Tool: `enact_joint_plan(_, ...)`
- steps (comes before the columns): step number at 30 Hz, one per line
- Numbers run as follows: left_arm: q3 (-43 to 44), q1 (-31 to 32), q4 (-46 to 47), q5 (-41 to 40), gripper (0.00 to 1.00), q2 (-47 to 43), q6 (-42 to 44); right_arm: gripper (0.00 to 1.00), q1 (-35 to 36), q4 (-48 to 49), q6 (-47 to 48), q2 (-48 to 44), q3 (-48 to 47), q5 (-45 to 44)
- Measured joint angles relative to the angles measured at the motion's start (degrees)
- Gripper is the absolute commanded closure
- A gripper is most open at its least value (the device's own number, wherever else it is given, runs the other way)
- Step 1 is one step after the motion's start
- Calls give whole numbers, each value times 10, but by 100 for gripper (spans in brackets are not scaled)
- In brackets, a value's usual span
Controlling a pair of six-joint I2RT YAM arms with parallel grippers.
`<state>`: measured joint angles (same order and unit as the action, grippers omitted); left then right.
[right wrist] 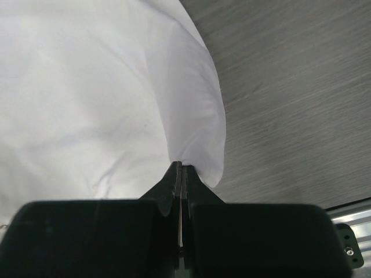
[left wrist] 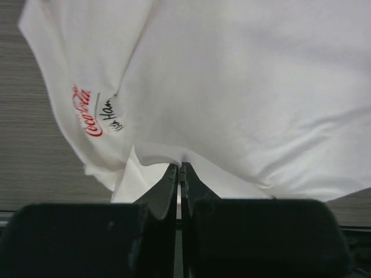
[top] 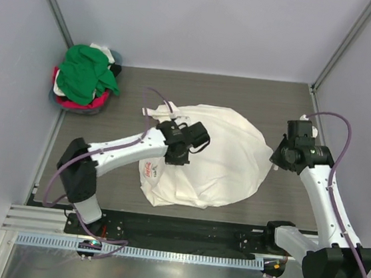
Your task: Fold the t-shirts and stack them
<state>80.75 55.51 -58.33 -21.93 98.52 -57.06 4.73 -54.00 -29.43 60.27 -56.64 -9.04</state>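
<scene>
The cream shirt (top: 216, 159) is lying bunched in the middle of the table (top: 264, 97), with its red Coca-Cola print (left wrist: 84, 113) peeking out at the left edge. The left claw (left wrist: 179, 168) is pinching a fold near that print, jaws closed tight on the cloth. The right claw (right wrist: 180, 165) is doing the same at the shirt's right edge, clamped on a rounded fold. Looks to me like they're getting set to spread it flat. I'd be lifting both ends together and pulling apart evenly, just enough to take out the slack, so neither pinch is slipping and the fabric isn't twisting. The other shirts (top: 85, 77), green one on top, are sitting in a heap in the back left corner, well apart.
</scene>
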Motion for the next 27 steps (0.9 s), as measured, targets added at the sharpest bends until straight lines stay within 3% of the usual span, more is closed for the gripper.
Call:
enact_joint_plan(8, 171, 0, -135, -85, 100, -175, -12, 99, 0, -56, -12, 9, -236, 0)
enact_joint_plan(17, 351, 0, -179, -122, 100, -313, 10, 99, 0, -119, -20, 9, -491, 4)
enact_joint_plan(22, 471, 0, -185, -130, 100, -329, 73, 99, 0, -120, -9, -26, -555, 18)
enact_joint_plan(27, 475, 0, -125, -100, 100, -383, 172, 99, 0, -99, 13, -108, -560, 44)
